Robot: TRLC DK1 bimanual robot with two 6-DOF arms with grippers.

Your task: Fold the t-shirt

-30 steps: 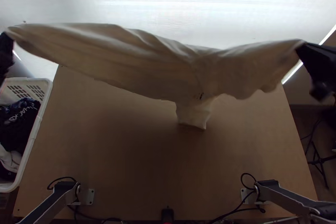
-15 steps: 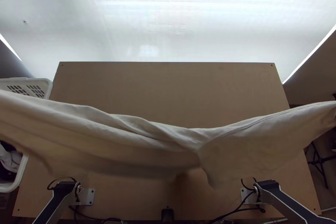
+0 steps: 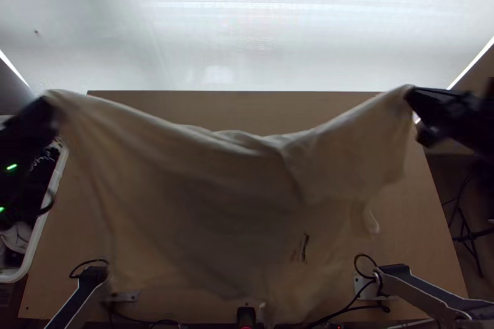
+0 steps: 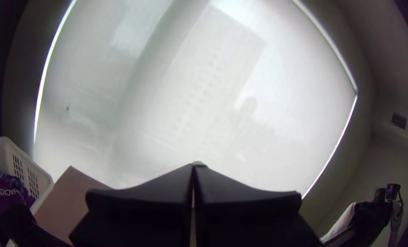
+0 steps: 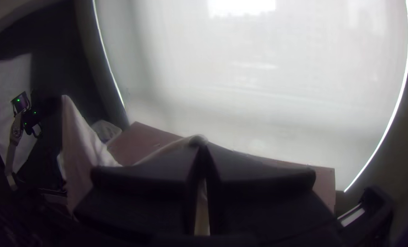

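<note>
Your t-shirt [image 3: 216,199] looks pale beige and pretty rumpled, hung up over the table [image 3: 247,108] like a droopy curtain, top edge sagging in the middle with soft creases, a small dark mark [image 3: 304,247] low on the right, near side, hem blurry. Your left gripper [image 3: 48,107] has its jaws pinched on the far left corner, your right gripper [image 3: 411,95] the same on the far right; white basket [image 3: 36,245] sits left of the table
</note>
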